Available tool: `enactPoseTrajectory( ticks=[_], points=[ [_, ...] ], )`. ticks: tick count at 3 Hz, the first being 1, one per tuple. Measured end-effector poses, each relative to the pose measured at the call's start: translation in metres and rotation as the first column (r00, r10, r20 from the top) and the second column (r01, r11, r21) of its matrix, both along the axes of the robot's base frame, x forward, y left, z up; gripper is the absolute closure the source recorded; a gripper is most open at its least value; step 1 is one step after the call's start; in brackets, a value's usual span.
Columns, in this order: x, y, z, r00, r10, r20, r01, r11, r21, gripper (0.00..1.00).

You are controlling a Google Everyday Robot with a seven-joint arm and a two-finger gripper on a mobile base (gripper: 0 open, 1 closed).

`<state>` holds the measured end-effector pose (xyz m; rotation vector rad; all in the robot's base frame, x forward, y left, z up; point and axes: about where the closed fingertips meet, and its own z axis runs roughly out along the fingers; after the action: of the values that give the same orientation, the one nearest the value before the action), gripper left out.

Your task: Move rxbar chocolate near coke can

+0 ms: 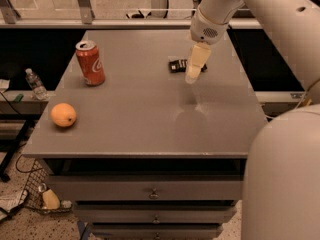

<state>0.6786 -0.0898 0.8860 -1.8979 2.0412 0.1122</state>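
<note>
At far left, off the table (pixel 140 119) and lower than its grey top, a small clear water bottle (pixel 36 84), upright. Lower still, near the bottom left corner, a wire basket (pixel 35 196) on the speckled floor, with some pale thing inside, not possible to identify. On the table top, near the front left edge, a round orange fruit (pixel 63 115), alone. Behind it and a little to the right, the coke can (pixel 90 62): red, with white script and a silver top, standing upright, apart from the fruit. Under the top, around the middle, dark drawers (pixel 150 191) with small metal handles. Further right on the top, past a wide bare stretch of grey, the rxbar chocolate (pixel 176 65): black wrapper, lying flat toward the rear, well apart from the can. Only the left end and right tip of the bar plainly visible, the rest covered by the gripper (pixel 191 76). Gripper pale, pointing down and slightly left, in front of the bar's right part, its tip seen against the grey top just in front of the bar. Not touching the bar. Holding nothing. Open or closed: cannot tell. Above the gripper, a white rounded wrist (pixel 210 26), then the thick pale arm (pixel 270 9) sloping down to the right and out of view. At far right, in the lower corner, a big pale rounded robot part (pixel 285 179), covering the table's front right corner.
</note>
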Motion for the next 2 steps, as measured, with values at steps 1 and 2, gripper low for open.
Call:
enactPoseTrajectory(
  ticks=[1,2],
  points=[
    [0.026,0.008,-0.021,0.9997,-0.02,-0.013,0.02,0.999,-0.029,0.0],
    [0.05,0.006,-0.043,0.9991,-0.023,-0.035,0.021,0.997,-0.074,0.0]
  ],
)
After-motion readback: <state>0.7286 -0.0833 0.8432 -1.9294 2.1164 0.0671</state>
